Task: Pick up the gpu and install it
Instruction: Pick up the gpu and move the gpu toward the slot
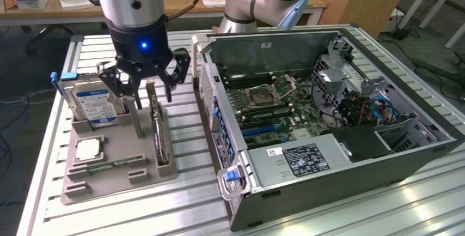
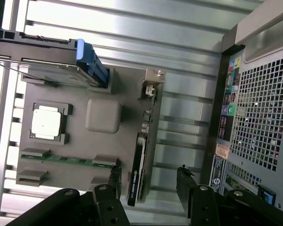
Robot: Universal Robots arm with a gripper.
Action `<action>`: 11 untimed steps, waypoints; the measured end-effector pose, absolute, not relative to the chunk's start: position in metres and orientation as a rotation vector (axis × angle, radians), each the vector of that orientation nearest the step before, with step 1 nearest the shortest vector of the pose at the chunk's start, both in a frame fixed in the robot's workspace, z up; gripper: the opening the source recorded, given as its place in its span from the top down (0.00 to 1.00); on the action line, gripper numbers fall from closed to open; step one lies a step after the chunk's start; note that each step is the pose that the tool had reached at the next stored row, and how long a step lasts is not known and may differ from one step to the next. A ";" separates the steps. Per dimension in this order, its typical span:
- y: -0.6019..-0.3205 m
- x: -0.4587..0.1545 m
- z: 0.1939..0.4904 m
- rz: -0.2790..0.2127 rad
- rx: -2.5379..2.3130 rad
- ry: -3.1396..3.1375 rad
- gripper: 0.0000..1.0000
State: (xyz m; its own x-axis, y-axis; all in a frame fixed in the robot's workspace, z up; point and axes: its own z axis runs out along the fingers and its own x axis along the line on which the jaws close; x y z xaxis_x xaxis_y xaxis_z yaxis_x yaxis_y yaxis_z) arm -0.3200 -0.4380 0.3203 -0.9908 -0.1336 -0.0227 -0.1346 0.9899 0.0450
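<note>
1. One gripper (image 1: 145, 95) (image 2: 149, 182) hangs over the grey tray (image 1: 109, 184) (image 2: 80, 141), its fingers (image 2: 115, 178) spread apart and holding nothing.
2. The gpu (image 1: 156, 127) (image 2: 140, 165) stands on edge in a slot on the tray's side nearest the computer case (image 1: 349, 176) (image 2: 264, 108), and is not installed.
3. The fingers flank the card, one on each side. The wrist view shows gaps, so contact appears unlikely.
4. A hard drive (image 1: 93, 102) stands upright in the tray. A processor (image 1: 89, 149) lies flat in it and a memory stick (image 1: 116, 165) stands on its long edge.
5. The case sits open on the slatted surface (image 1: 189, 203), at the exterior view's right of the tray, with the motherboard (image 1: 283, 105) exposed.
</note>
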 end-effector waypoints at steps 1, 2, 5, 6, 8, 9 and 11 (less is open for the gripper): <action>-0.438 -0.320 0.319 0.073 -0.210 3.114 0.41; -0.438 -0.320 0.318 0.073 -0.210 3.114 0.41; -0.438 -0.320 0.316 0.072 -0.210 3.114 0.41; -0.438 -0.320 0.315 0.073 -0.210 3.114 0.41; -0.438 -0.320 0.313 0.072 -0.210 3.114 0.41; -0.438 -0.320 0.312 0.073 -0.210 3.114 0.41; -0.438 -0.320 0.310 0.072 -0.210 3.114 0.41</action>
State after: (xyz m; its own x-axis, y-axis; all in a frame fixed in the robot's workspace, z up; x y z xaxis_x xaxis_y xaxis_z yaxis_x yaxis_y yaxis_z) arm -0.3200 -0.4383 0.3102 -0.9907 -0.1339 -0.0226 -0.1348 0.9899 0.0450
